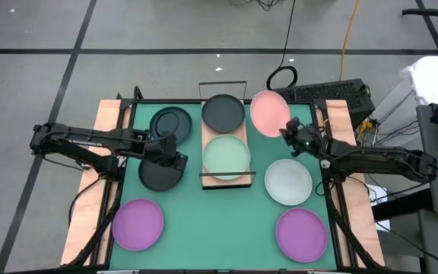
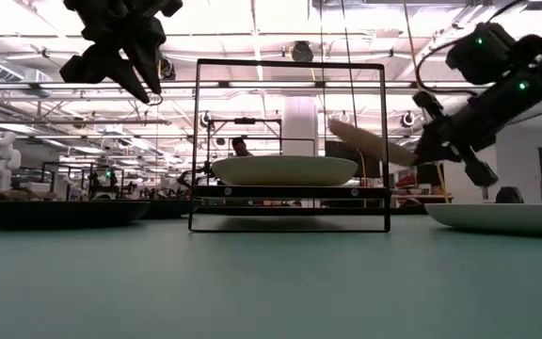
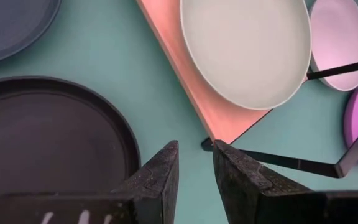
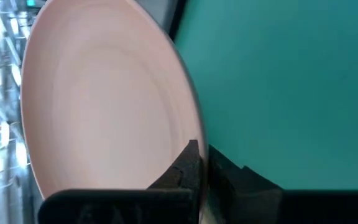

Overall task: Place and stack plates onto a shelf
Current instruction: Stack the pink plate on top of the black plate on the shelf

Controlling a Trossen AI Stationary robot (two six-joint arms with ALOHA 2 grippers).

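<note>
A pale plate [image 2: 283, 170] sat on the shelf [image 2: 290, 192] inside its black wire frame; at right a gripper [image 2: 433, 141] clamped a tilted plate [image 2: 373, 141] above the table

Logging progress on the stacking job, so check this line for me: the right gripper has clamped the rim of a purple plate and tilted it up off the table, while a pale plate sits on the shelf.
One detail is wrong: the plate in the right gripper is the pink plate, not a purple one, as the high view shows. The rest holds: it is tilted up, and a pale plate sits on the shelf.
</note>
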